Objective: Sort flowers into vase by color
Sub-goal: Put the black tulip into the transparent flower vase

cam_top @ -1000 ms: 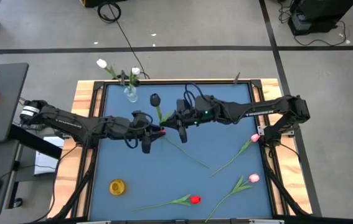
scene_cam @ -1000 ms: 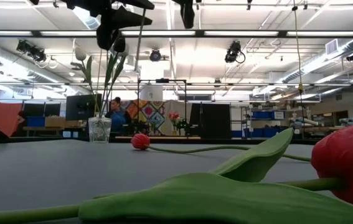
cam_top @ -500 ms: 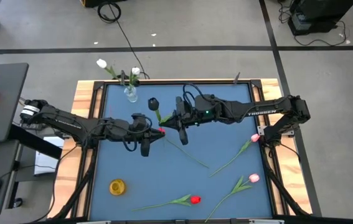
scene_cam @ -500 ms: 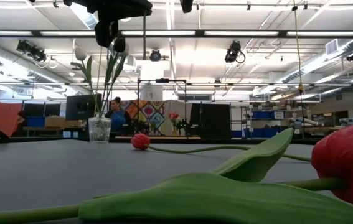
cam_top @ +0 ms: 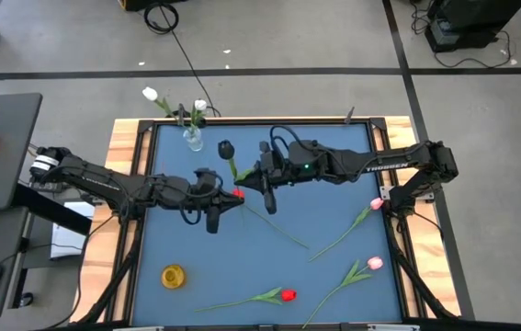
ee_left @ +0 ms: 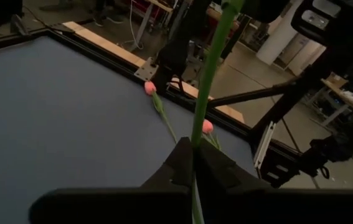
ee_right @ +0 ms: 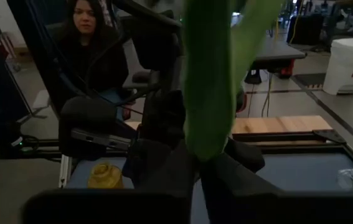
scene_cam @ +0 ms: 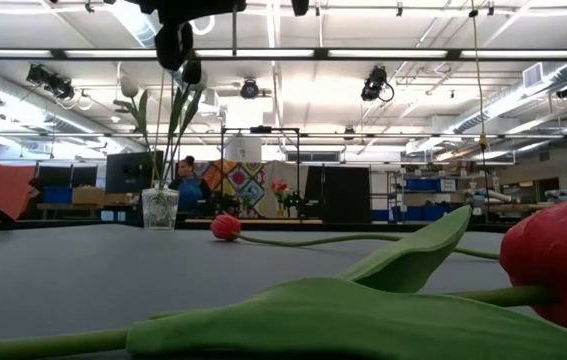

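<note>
The left gripper [cam_top: 233, 196] is clamped on the stem of the black tulip [cam_top: 226, 147], held aloft mid-table. The right gripper [cam_top: 249, 180] grips the same stem just beside it, likely a regrip, with the left holding the stem while the right starts to open. The glass vase [cam_top: 192, 139] near the far edge holds white tulips [cam_top: 151, 94].

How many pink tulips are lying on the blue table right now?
2: one pink tulip by the right edge, another nearer the front right corner. None seem hidden.
</note>
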### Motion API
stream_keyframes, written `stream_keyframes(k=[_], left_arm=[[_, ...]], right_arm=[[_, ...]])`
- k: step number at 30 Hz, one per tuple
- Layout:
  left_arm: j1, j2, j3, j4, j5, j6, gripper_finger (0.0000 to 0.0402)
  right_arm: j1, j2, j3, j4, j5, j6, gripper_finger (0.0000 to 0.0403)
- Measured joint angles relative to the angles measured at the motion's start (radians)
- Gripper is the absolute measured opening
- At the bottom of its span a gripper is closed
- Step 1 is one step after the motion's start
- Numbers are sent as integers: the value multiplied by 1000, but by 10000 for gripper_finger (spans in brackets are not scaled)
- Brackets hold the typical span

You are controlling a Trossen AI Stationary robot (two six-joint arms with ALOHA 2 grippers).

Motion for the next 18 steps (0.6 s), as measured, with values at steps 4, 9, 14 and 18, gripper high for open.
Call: stream_keyframes(k=[4, 9, 14, 18], left_arm=[[0, -1, 0, 1, 0, 16, 8], [1, -1, 0, -3, -3, 19, 8], [1, -1, 0, -4, -3, 22, 7], [1, -1, 0, -4, -3, 28, 7]], right_arm=[[-4, -5, 0, -6, -24, 26, 109], [-23, -1, 0, -15, -65, 120, 191], [-21, 1, 0, -15, -44, 136, 200], [-31, 1, 0, -17, -46, 171, 169]])
